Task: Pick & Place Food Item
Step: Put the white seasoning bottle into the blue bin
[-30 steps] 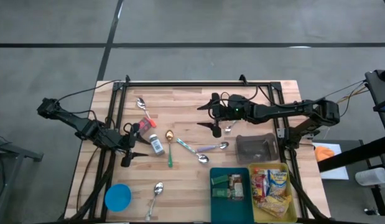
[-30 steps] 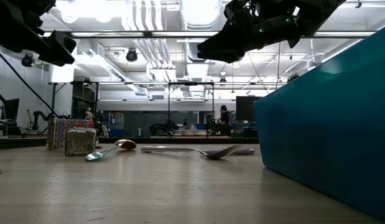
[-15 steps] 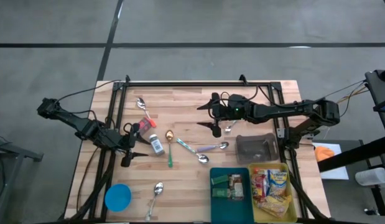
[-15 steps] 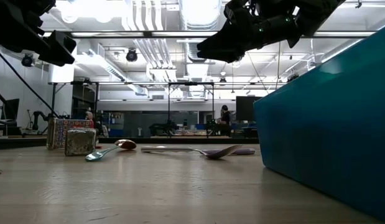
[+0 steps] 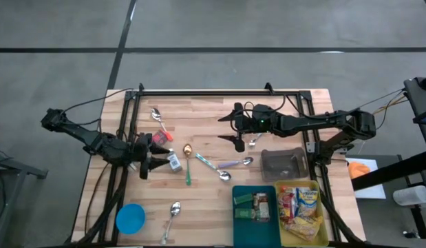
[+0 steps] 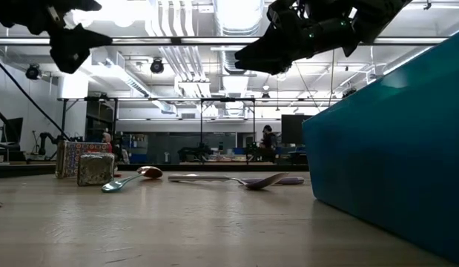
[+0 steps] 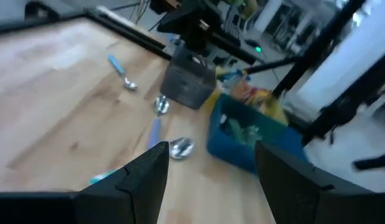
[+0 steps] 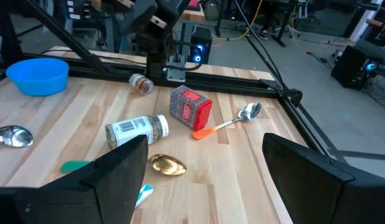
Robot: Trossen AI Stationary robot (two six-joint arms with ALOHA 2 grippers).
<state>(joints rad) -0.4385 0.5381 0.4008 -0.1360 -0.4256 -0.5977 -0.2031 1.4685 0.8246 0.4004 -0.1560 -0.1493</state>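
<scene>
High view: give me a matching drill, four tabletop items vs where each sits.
Items:
1. blue bowl
2. grey container
3. yellow bin
4. red box

Places:
A. table's far half, by the left hand
B. near-left corner
C. near-right corner, beside the teal bin
D. right side, just beyond the bins

Pairs: 1-B, 2-D, 3-C, 4-A

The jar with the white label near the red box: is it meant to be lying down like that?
The jar lies on its side on the table, beside the tipped red box. Spoons are scattered at odd angles. Nothing looks spilled or broken.
</scene>
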